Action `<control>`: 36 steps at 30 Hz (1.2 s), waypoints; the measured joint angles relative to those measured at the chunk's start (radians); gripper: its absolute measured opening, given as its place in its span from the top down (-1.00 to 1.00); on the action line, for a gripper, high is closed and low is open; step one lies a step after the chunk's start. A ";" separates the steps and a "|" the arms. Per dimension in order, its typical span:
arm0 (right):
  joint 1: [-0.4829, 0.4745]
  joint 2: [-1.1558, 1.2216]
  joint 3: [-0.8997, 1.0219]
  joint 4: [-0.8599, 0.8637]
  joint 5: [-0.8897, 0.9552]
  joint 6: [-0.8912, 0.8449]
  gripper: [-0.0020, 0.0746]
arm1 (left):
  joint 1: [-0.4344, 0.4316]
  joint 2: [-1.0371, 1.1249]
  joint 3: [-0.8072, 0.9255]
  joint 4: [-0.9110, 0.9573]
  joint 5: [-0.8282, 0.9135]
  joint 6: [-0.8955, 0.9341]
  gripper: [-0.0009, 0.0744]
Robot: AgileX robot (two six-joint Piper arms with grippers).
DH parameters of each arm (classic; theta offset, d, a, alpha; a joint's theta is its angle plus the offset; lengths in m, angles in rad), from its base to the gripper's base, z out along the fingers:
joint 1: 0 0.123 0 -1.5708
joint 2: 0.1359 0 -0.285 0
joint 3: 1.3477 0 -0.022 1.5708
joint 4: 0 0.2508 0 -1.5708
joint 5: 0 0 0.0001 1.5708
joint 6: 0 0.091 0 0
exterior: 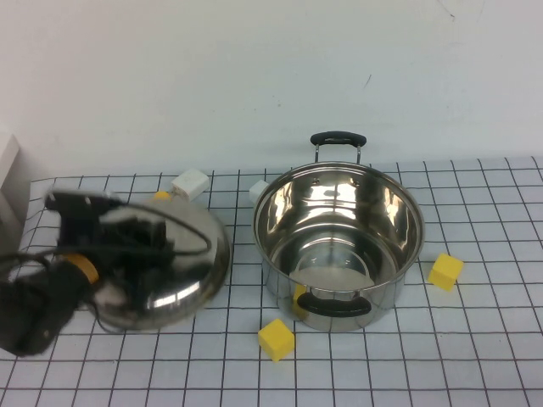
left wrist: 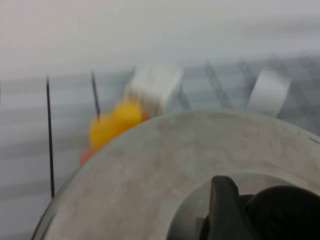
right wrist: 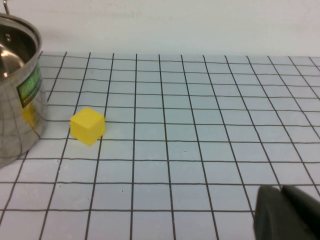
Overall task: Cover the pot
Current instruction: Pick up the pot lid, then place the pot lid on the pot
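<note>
Pot (exterior: 338, 242) first: it stands open and empty right of centre on the gridded table (exterior: 475, 356), one black loop handle toward the far wall and the other facing the robot; its mouth is bare, so covering has not been done; the domed steel lid (exterior: 170, 267) is to the pot's left, its edge near the pot's wall but seemingly apart from it, and it looks tilted, as though raised off the table; the left gripper (exterior: 127, 233) sits over the lid's crown, and in the left wrist view a dark finger (left wrist: 222, 210) stands at the black knob (left wrist: 285, 212); the fingers are clamped on that knob; the right gripper (right wrist: 285, 215) shows only as a dark edge in its own wrist view, low over bare table on the pot's right, its fingers not readable; judged from this, the step in hand is carrying the lid; the next move calls for travel toward the pot, enough height to clear the rim, then levelling and centring before lowering; yellow blocks (exterior: 276, 339) lie near the pot's base and a white block (exterior: 190, 183) beyond the lid, none in that path
</note>
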 joint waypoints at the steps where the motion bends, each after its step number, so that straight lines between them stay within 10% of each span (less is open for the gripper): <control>1: 0.000 0.000 0.000 0.000 0.000 0.000 0.92 | 0.000 -0.045 0.000 0.010 0.020 -0.010 0.12; 8: 0.000 0.000 0.000 0.000 0.000 0.000 0.92 | 0.000 -0.350 -0.039 0.127 0.190 -0.155 0.12; 19: 0.000 0.000 0.000 0.000 0.000 0.000 0.92 | -0.168 -0.356 -0.366 0.965 0.292 -0.968 0.12; 36: 0.000 0.000 0.000 0.000 0.000 0.000 0.92 | -0.420 0.034 -0.682 1.131 0.342 -1.041 0.13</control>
